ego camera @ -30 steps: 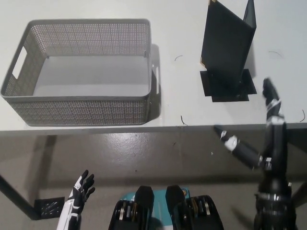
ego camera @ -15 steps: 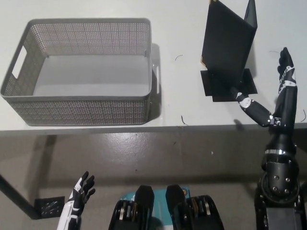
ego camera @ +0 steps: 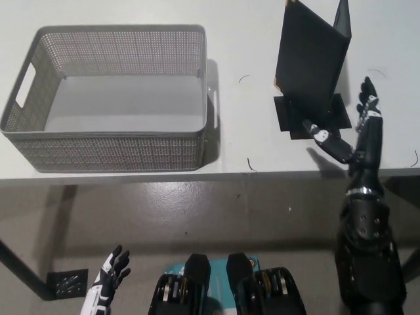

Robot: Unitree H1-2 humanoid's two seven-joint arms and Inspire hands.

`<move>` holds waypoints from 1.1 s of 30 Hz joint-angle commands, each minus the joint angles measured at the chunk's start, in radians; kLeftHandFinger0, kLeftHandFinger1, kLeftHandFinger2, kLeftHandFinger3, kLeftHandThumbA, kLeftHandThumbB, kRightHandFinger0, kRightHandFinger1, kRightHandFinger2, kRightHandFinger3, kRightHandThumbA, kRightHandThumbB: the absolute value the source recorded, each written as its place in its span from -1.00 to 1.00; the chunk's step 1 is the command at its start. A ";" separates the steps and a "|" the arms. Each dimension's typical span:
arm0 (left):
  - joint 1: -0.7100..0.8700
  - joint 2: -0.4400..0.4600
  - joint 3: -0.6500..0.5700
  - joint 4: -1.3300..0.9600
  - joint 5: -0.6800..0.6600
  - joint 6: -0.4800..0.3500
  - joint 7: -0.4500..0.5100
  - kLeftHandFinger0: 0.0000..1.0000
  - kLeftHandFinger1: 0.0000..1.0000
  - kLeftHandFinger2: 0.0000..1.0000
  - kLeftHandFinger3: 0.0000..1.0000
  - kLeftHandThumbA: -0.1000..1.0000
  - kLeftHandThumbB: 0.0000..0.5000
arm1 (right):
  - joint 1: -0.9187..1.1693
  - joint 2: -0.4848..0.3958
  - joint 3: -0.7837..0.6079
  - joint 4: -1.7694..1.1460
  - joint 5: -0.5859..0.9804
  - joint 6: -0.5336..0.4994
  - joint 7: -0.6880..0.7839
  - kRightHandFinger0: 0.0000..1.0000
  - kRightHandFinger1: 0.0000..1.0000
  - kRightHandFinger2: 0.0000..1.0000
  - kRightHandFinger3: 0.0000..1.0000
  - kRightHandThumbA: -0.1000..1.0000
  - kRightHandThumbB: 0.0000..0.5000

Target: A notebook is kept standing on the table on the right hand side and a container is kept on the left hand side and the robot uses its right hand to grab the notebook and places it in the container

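Single head view, taken from above and tilted steeply down over the near edge of the table (ego camera: 131, 26). Upper half filled by the tabletop, with the container (ego camera: 111, 98) at picture left and the standing notebook (ego camera: 308, 62) at upper right, its top cut by the frame edge. Lower half given to the floor below the table edge. Left hand (ego camera: 108, 279) at lower left, low and off the table; right hand (ego camera: 354, 134) entering from lower right. Middle distance; no second view to compare.
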 commanded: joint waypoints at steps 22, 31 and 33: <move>0.023 0.013 -0.005 -0.006 -0.021 -0.050 -0.026 1.00 1.00 1.00 1.00 1.00 0.09 | -0.591 -0.170 -0.172 0.847 0.273 -0.051 -0.004 1.00 1.00 1.00 1.00 0.98 0.78; 0.043 0.008 -0.004 -0.014 -0.035 -0.050 -0.042 1.00 1.00 1.00 1.00 1.00 -0.07 | -0.635 -0.162 -0.236 0.935 0.305 -0.075 -0.190 -1.00 -1.00 -0.57 -0.77 -1.00 -0.35; 0.043 0.008 -0.004 -0.007 -0.038 -0.050 -0.046 1.00 1.00 1.00 1.00 1.00 -0.03 | -0.614 -0.155 -0.214 0.930 0.290 -0.115 -0.183 -1.00 -0.89 0.04 -0.05 -1.00 -0.37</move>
